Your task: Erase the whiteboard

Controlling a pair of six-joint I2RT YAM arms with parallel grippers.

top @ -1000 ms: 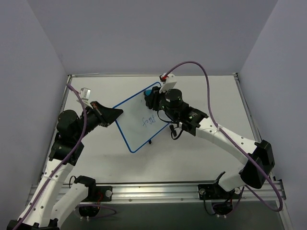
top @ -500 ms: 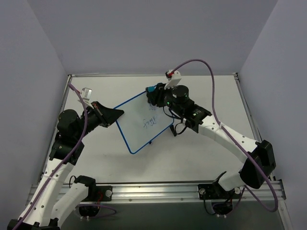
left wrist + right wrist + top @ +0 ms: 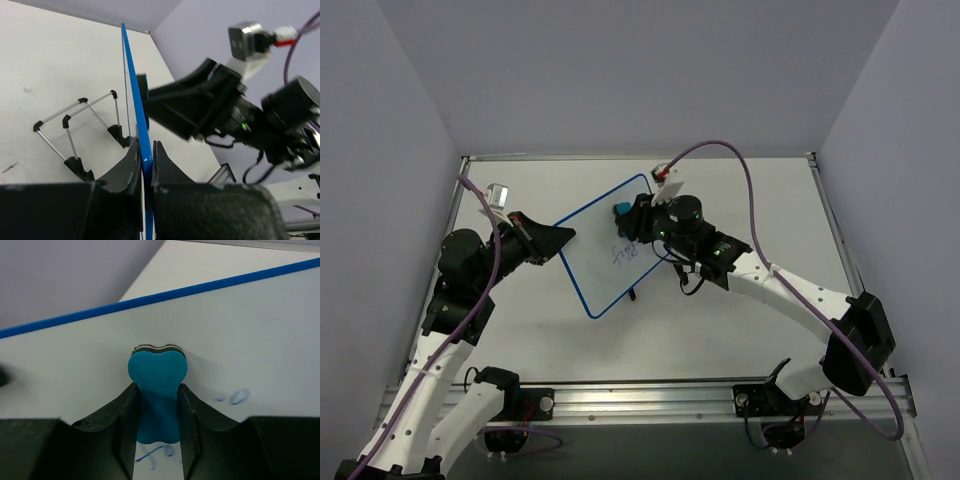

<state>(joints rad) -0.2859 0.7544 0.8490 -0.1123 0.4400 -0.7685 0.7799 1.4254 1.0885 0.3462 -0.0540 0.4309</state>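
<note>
The whiteboard [image 3: 605, 255], white with a thin blue frame, stands tilted in the middle of the table. Blue writing [image 3: 623, 252] shows on it. My left gripper [image 3: 560, 238] is shut on its left edge; in the left wrist view the blue frame [image 3: 136, 100] runs edge-on between the jaws of the left gripper [image 3: 145, 150]. My right gripper [image 3: 628, 220] is shut on a teal eraser [image 3: 622, 211] pressed against the board's upper part. In the right wrist view the eraser [image 3: 158, 377] sits between the jaws of the right gripper [image 3: 158, 395], on the board [image 3: 250, 335], with blue marks [image 3: 235, 397] beside it.
A wire stand with black feet [image 3: 80, 135] sits behind the board on the white table [image 3: 740, 330]. Grey walls enclose the table on three sides. A purple cable [image 3: 750, 215] arcs over my right arm.
My right gripper with the eraser has swung from the board's top right corner to the left and down over its upper part. Some writing is gone. The left gripper has not moved.
</note>
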